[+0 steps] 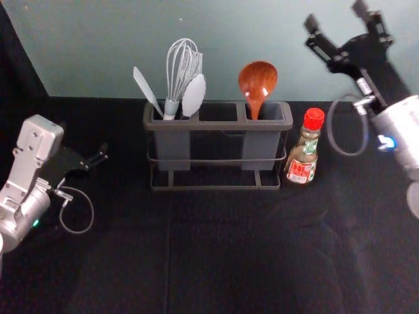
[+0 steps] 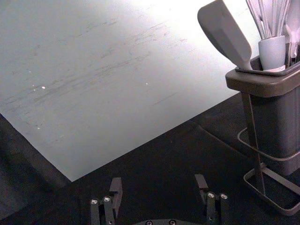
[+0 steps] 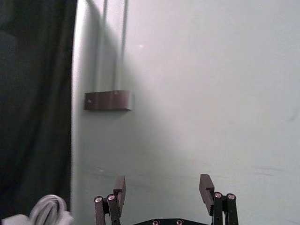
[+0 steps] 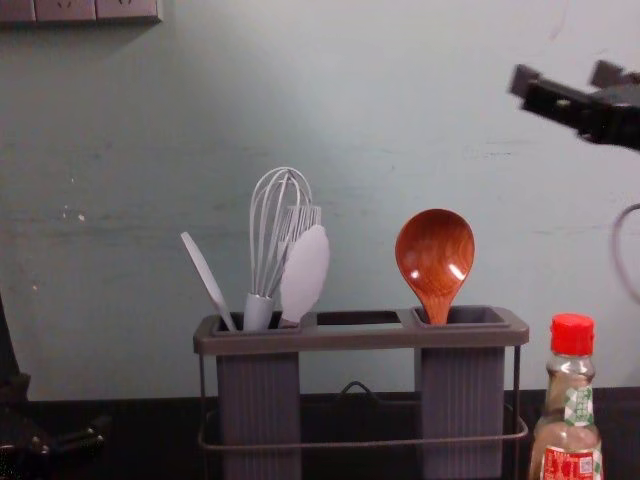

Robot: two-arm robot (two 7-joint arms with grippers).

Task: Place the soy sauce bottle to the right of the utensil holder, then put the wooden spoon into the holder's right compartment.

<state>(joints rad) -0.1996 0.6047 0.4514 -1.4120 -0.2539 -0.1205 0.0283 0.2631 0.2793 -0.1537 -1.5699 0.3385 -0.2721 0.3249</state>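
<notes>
**Soy sauce bottle right of the utensil holder, wooden spoon in its right compartment**

You have the bottle upright on the worktop, just beside the holder's right end, with its red cap on top and its label towards you. The wooden spoon stands handle down in the right compartment, its bowl well above the rim.

Your right claw is raised in front of the wall, towards the worktop's far right corner and higher than the bottle cap. Its 2 fingers are spread apart with nothing between them.

Your left claw is low over the left part of the worktop, to the left of the holder and apart from it. Its 2 fingers are apart too, and they hold nothing.

The holder stands near the worktop's far edge, along the wall. In its left compartment you can see a whisk, a leaning white spatula and a rounded white utensil.
</notes>
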